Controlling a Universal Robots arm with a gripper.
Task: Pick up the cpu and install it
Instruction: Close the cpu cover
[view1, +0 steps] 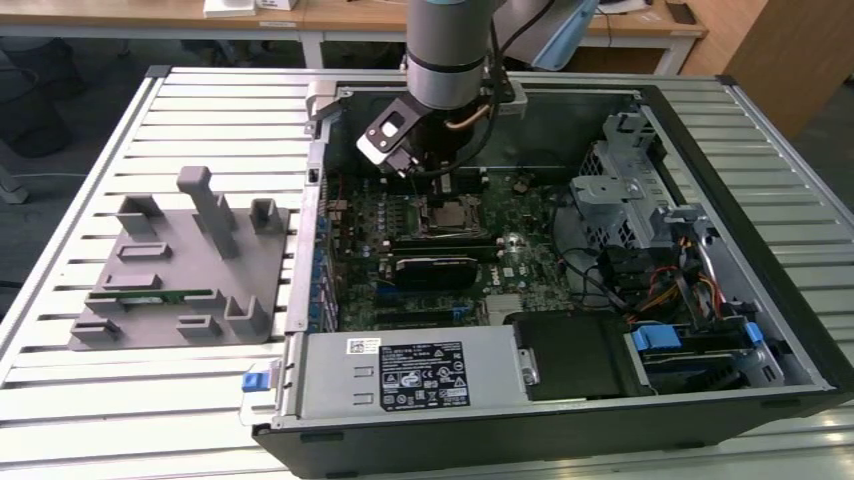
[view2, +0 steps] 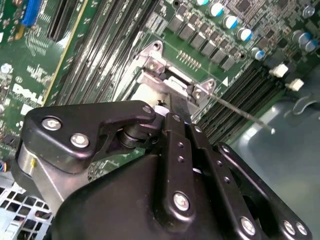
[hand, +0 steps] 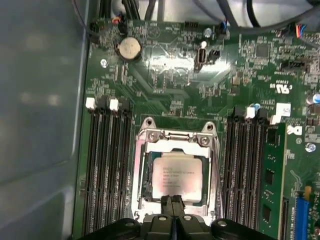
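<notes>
The cpu, a small silvery square chip with a green rim, lies flat inside the open metal socket frame on the green motherboard. My gripper hangs straight above the socket, its two black fingertips pressed together over the chip's near edge with nothing visible between them. In the exterior view the gripper is down inside the open computer case, just above the socket. The second wrist view shows the folded black finger linkage over the socket's hinge brackets.
Black memory slots flank the socket, with a green memory stick seated beyond the other bank. A grey fixture plate carrying a green stick sits outside the case. The power supply, drive cage and cables crowd the case.
</notes>
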